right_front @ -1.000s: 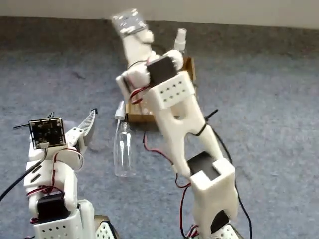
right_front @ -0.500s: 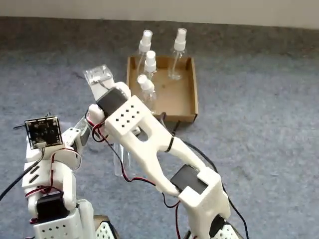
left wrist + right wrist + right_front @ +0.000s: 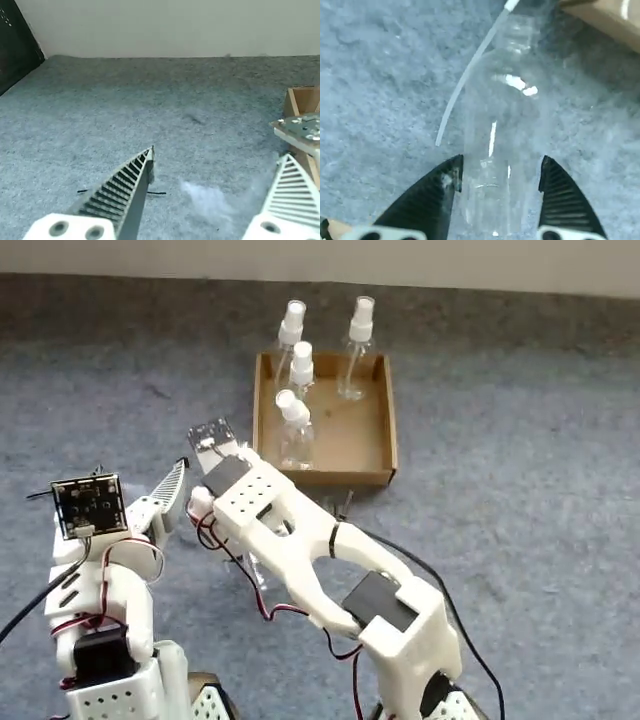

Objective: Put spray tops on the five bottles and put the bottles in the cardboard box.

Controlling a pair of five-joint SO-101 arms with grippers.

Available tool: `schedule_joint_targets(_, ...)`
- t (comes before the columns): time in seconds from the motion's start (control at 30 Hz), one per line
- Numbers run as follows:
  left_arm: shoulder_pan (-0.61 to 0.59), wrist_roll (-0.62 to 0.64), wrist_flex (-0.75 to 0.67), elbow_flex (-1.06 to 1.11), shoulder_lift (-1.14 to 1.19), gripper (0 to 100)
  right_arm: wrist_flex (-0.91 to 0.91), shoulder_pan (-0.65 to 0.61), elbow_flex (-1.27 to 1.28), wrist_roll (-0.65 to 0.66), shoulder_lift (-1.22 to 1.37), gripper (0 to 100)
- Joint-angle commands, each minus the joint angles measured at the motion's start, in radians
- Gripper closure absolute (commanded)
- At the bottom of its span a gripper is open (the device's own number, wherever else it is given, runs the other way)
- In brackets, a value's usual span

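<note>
Where it lies flat, the bottle points toward the cardboard box.

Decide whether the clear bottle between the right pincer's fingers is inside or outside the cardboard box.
Outside: the bottle rests on the carpet, with the cardboard box beside it.

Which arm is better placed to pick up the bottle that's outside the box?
The right. The right pincer, open, straddles the clear bottle on the carpet. The left pincer, also open, faces bare carpet.
</note>
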Motion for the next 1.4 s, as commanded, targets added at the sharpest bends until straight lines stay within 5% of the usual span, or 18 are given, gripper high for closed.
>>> schedule_joint_targets(0.0,-0.007,0.006,-0.023,-0.012,0.001,65,-0.033,-0.002,0.058,-0.012,-0.056,80.7)
schedule_joint_targets(0.2,-0.005,0.008,-0.023,-0.01,0.001,65,0.061,0.025,0.12,-0.011,-0.059,82.5)
schedule_joint_targets(0.33,-0.005,0.008,-0.023,-0.01,0.001,65,0.091,0.018,0.12,-0.008,-0.062,99.8)
schedule_joint_targets(0.6,-0.005,0.008,-0.023,-0.01,0.001,65,0.171,0.061,0.131,0.005,-0.318,99.5)
schedule_joint_targets(0.73,-0.004,0.009,-0.023,-0.01,0.001,65,0.213,0.145,0.191,0.19,-0.576,99.5)
schedule_joint_targets(0.9,-0.004,0.011,-0.023,-0.01,0.001,65,0.272,0.384,0.372,0.534,-0.865,99.2)
schedule_joint_targets(1.07,0.015,0.011,-0.021,-0.01,0.002,65,0.177,0.865,0.556,0.692,-1.032,99.3)
schedule_joint_targets(1.2,0.067,0.009,0.006,-0.01,0.002,65,-0.015,1.193,0.664,0.842,-0.978,99.3)
schedule_joint_targets(1.37,0.077,0.009,0.014,-0.008,0.002,65,-0.097,1.356,0.705,0.956,-0.771,98.8)
